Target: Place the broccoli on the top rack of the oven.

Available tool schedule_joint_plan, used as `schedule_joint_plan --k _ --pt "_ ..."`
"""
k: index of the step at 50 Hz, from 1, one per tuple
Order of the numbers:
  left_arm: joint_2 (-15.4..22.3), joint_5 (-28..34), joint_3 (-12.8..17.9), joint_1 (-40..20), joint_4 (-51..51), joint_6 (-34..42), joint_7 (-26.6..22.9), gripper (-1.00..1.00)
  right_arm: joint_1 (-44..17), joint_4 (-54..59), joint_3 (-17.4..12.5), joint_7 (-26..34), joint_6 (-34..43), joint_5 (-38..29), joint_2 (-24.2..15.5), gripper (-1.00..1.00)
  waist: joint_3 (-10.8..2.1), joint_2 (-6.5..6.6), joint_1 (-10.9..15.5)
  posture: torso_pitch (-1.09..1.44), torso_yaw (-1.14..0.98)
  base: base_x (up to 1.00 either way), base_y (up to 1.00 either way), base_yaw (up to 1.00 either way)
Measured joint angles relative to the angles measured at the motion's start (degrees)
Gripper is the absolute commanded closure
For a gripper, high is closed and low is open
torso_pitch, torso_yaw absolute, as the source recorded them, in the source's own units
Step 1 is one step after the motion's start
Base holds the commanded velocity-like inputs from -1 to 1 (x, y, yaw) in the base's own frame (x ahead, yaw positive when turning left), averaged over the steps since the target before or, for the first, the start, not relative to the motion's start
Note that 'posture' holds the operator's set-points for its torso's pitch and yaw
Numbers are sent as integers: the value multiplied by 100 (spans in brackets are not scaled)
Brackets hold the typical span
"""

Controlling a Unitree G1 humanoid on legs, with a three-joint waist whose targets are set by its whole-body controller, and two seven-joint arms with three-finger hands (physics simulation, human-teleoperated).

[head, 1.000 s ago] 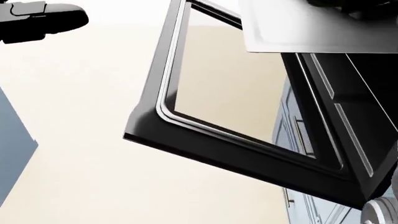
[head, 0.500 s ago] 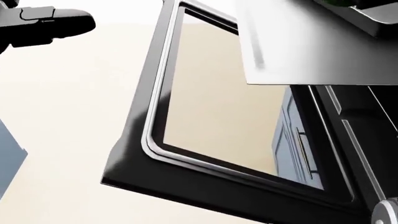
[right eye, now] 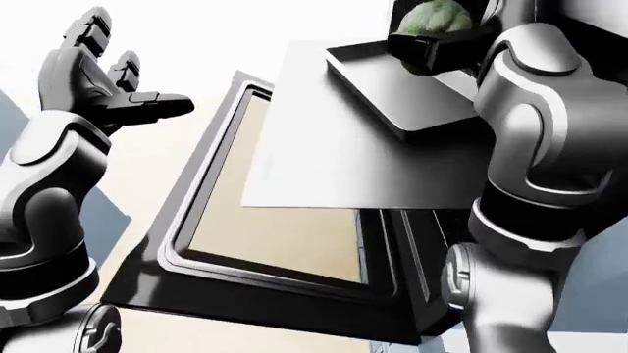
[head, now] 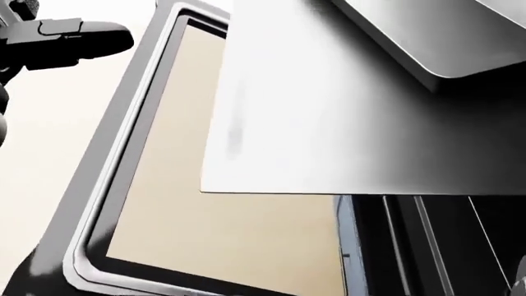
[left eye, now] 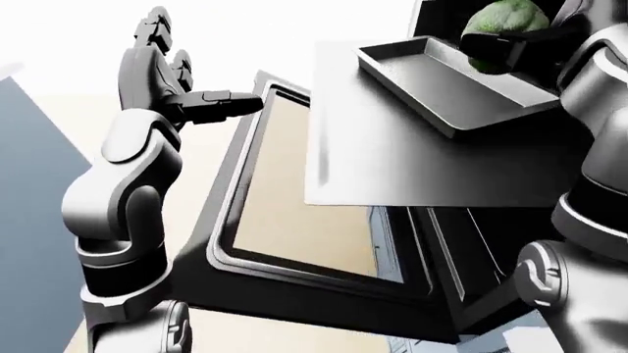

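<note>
Floor (left eye: 196, 29) is pale cream, almost washed out white, with a slate-blue cabinet side (left eye: 29, 206) at 9 o'clock in the left-eye view. One black oven door with a glass window (left eye: 294, 213) hangs open, its pane showing the cream floor through it. One flat silver oven rack sheet (left eye: 392, 162) sticks out above the door, and one grey rectangular metal tray (left eye: 442, 84) sits on it toward 1 o'clock. One green broccoli head (right eye: 436, 16) is at 12 o'clock in the right-eye view, above the tray's upper end, gripped in the right hand (right eye: 432, 45), whose black fingers wrap around its lower part. Whether the broccoli touches the tray cannot be told. The left hand (right eye: 113, 81) is up at 10 o'clock, fingers spread, holding nothing, well apart from the door.

Two arms show in both eye views, grey jointed shells. The head view shows neither broccoli nor right hand: only the rack sheet, a tray corner at 1 o'clock, the door window, and one black left finger (head: 74, 37) at 10 o'clock. The left-eye view shows blue cabinet fronts (left eye: 388, 243) under the rack.
</note>
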Motion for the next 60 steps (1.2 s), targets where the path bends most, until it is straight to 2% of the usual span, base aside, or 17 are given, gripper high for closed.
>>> schedule_joint_plan --k 3,7,11,14,16,21,26,35,39,47,50,60 --pt "2 8 33 -47 -40 2 13 -100 -130 93 118 89 -38 -30 132 100 20 89 -4 0 0 0 0 0" --pt "28 -15 38 -62 -138 -69 0 -100 -379 527 250 234 -164 -123 -16 100 -3 172 -20 0 0 0 0 0" --pt "44 -2 87 -33 -106 -47 32 -100 -560 760 212 292 -192 -310 -81 100 -13 257 -74 0 0 0 0 0" --pt "31 4 75 -26 -95 -4 53 -100 -849 1034 258 334 -228 -513 -93 100 -24 405 -132 0 0 0 0 0" --pt "37 -12 60 -35 -110 16 49 -100 -1045 1205 321 394 -305 -633 -63 100 -76 536 -165 0 0 0 0 0" --pt "62 -8 111 2 -71 21 62 -100 -1209 1533 459 636 -458 -819 11 100 -121 337 -109 0 0 0 0 0" --pt "86 19 161 -1 -95 13 94 -100 -1474 2032 572 898 -569 -1111 -133 100 -139 278 -41 0 0 0 0 0" --pt "76 7 124 -10 -31 -27 77 -100 -2285 3225 898 1783 -804 -2222 -507 100 -119 339 -20 0 0 0 0 0" --pt "74 1 108 -13 7 -51 60 -100 -2649 3904 887 2184 -1131 -2799 -522 100 -131 385 -49 0 0 0 0 0" --pt "74 -17 109 -24 -43 -51 58 -100 -3044 4955 867 2614 -1738 -3610 -464 100 -126 449 -78 0 0 0 0 0" --pt "77 -30 96 -28 -53 -45 56 -100 -3154 5262 821 2636 -1968 -3777 -398 100 -124 452 -76 0 0 0 0 0" --pt "96 -27 132 -12 -37 -38 74 -100 -3080 5942 629 2105 -2632 -3856 -278 100 -134 424 -62 0 0 0 0 0"
